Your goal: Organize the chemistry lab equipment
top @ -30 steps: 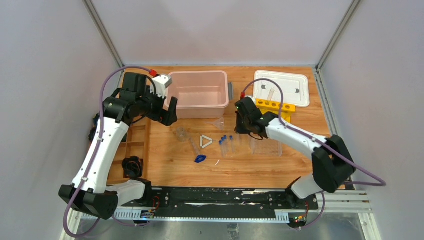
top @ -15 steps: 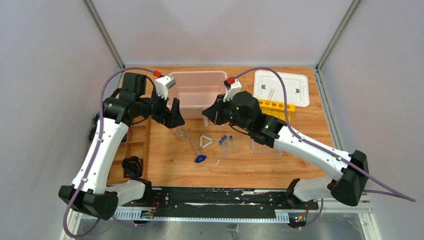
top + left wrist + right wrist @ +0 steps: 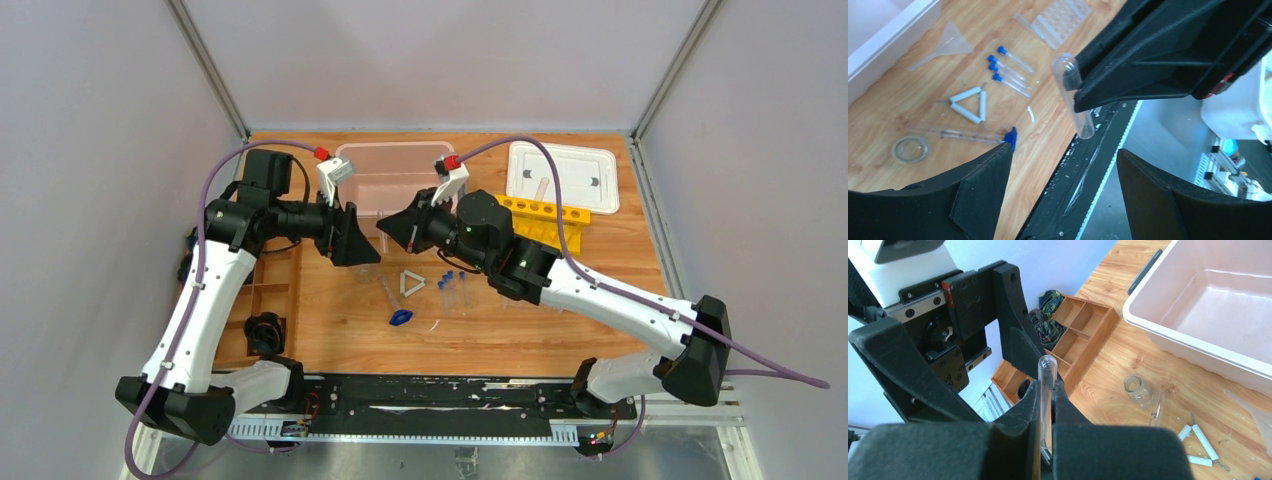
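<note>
Organizing looks barely begun: the right fingers (image 3: 1020, 410) pinch 1 uncapped clear tube (image 3: 1047, 371) in mid-air before the wide, empty left fingers (image 3: 980, 187), while funnel (image 3: 950, 42), beaker (image 3: 910, 149), white triangle (image 3: 969, 104) and blue-capped tubes (image 3: 1008, 67) lie loose on the worktop (image 3: 898, 100).

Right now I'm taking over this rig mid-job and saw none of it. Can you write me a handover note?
Right gripper: shut on an uncapped tube, held in the air facing the left gripper.
Left gripper: open, empty, not touching that tube.
On the table: capped tubes, triangle, measuring cylinder, beaker, funnel, clear rack. The yellow rack sits by the lid.
Done: nothing visibly sorted. The bin is empty.
Left: probably hand over or rack the tube, then sort the rest.
</note>
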Controlling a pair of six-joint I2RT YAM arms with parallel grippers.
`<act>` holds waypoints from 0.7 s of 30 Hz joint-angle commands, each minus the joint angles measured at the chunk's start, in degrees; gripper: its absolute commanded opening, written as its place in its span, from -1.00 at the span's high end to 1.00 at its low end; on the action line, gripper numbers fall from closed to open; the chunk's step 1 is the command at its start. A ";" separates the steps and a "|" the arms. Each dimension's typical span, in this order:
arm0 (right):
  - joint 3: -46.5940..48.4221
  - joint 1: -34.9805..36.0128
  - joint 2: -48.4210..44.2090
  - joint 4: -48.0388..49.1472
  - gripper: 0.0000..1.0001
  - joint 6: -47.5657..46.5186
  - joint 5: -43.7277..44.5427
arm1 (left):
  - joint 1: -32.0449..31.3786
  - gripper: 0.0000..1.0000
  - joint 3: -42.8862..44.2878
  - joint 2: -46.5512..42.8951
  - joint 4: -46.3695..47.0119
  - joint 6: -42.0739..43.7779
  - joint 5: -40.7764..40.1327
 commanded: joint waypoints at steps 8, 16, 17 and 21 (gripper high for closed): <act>0.18 1.27 1.07 5.89 1.00 8.94 5.79 | 0.45 -0.44 1.81 0.75 1.95 -4.11 6.08; 1.90 1.83 3.42 7.08 1.00 10.78 5.29 | 0.58 -0.12 0.94 0.81 6.57 -8.71 3.79; 1.62 1.92 3.42 7.25 1.00 10.87 5.63 | 0.66 -0.07 0.93 0.80 6.87 -8.87 3.73; 0.53 2.15 2.89 7.97 1.00 11.00 6.90 | 0.80 0.20 -0.45 0.51 8.02 -8.85 3.45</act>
